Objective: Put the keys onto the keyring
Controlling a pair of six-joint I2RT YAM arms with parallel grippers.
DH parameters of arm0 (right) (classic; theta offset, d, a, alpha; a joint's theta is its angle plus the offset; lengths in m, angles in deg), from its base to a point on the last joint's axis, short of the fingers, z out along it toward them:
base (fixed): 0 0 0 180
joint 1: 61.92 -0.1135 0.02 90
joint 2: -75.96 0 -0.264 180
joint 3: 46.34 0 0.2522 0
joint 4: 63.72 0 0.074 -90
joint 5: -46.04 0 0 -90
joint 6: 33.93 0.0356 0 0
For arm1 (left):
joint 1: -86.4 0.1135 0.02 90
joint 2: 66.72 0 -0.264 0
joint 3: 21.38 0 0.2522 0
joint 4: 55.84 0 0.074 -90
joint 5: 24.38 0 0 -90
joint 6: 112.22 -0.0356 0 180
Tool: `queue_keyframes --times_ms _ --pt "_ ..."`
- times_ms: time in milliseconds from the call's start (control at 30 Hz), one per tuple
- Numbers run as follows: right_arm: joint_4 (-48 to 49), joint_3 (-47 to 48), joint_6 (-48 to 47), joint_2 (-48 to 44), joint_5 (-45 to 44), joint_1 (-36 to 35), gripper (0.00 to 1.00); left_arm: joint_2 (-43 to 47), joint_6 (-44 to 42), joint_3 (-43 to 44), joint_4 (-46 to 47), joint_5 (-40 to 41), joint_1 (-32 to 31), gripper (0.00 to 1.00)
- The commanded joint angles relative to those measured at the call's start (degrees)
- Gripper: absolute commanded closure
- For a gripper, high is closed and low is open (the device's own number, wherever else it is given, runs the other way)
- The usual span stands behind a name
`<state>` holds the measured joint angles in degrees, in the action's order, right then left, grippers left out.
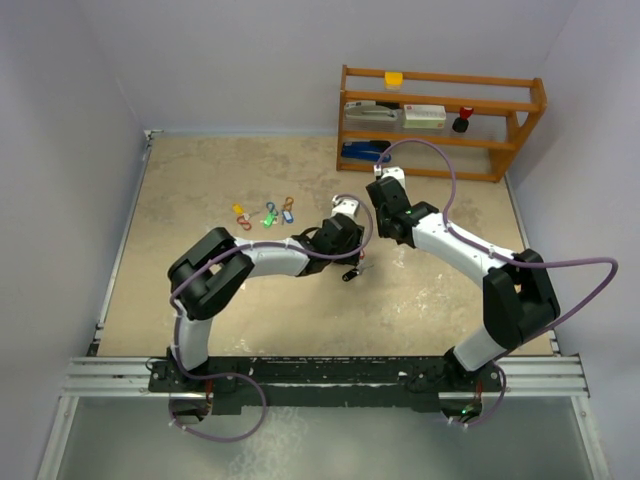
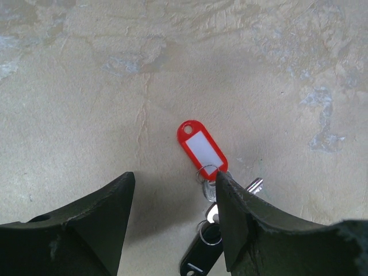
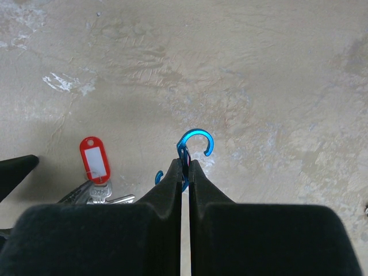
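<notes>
1. Your left pincer [image 2: 175, 183]: jaws spread wide, low over the bench [image 2: 86, 86].
2. Red-tagged key [image 2: 202, 148]: on the bench between those fingers, black fob [image 2: 200, 257] just beside it.
3. Your right pincer [image 3: 185, 168]: clamped on a blue clip [image 3: 196, 140], near that key.
4. Other tagged keys [image 1: 268, 214]: grouped well apart, far left.

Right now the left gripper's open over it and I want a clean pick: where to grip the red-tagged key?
The red tag, across its long edges, from straight above: it lies flat and clear, while the keys bunch with the black fob by the left gripper.
</notes>
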<state>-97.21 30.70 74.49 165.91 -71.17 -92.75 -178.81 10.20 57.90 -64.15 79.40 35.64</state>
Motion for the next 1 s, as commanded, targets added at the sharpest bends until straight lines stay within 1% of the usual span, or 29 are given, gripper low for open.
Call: queue_keyframes --times_ms 0,133,500,967 --pt "1.4 -0.4 -0.7 -1.5 0.7 0.0 1.00 -1.2 1.4 2.6 1.9 0.7 -1.1 0.44" --pt "1.5 -0.4 -0.7 -1.2 0.8 0.0 1.00 -1.5 1.2 3.2 1.9 1.8 -2.2 0.44" --pt "1.6 -0.4 -0.8 -0.9 1.0 0.0 1.00 -3.7 0.8 3.8 3.6 2.7 -4.0 0.49" --pt "1.7 -0.8 -0.9 -1.0 0.4 0.0 1.00 -5.6 -0.7 4.2 2.2 9.0 -5.2 0.61"
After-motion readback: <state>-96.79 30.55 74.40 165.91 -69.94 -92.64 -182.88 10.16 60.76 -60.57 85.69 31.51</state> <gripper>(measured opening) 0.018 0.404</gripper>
